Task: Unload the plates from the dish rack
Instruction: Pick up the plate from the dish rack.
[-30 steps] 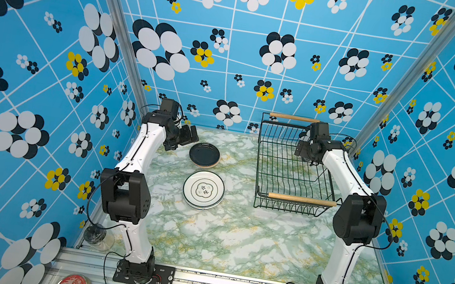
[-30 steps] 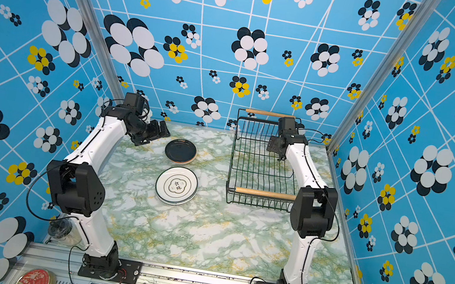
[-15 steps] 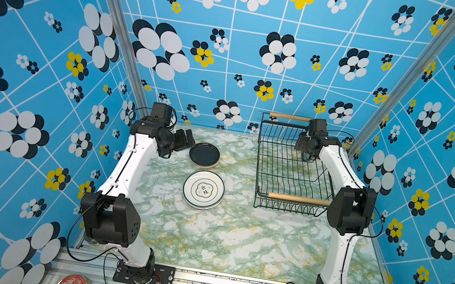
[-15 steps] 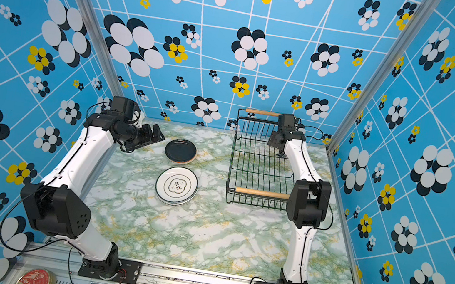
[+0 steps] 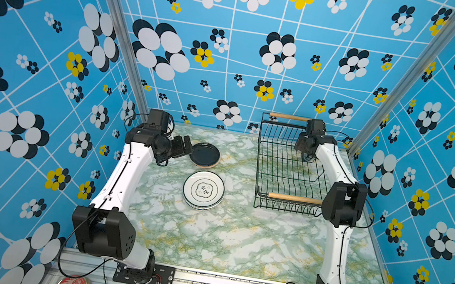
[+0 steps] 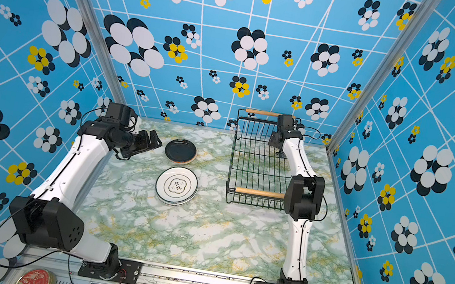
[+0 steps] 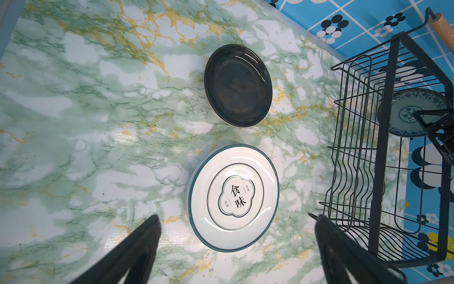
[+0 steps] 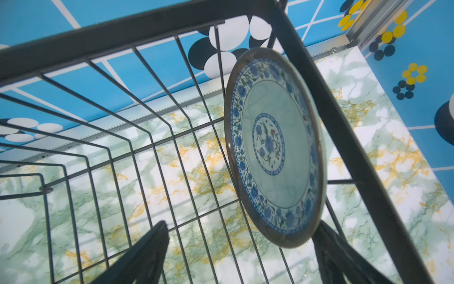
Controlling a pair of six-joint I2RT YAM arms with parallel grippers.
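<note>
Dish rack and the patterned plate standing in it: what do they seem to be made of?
Rack: thin black rods with a matte finish, likely coated metal wire. Its handles: pale tan, matte rods, probably bare wood. Plate: smooth with a soft sheen, blue floral print on pale teal, brownish rim. It looks like glazed ceramic, though melamine cannot be ruled out.

Both top views look down from high at the front onto the green-veined marble tabletop. The left wrist camera faces the black wire dish rack from outside; the right wrist camera sits close inside it, both showing one blue-patterned round plate.
</note>
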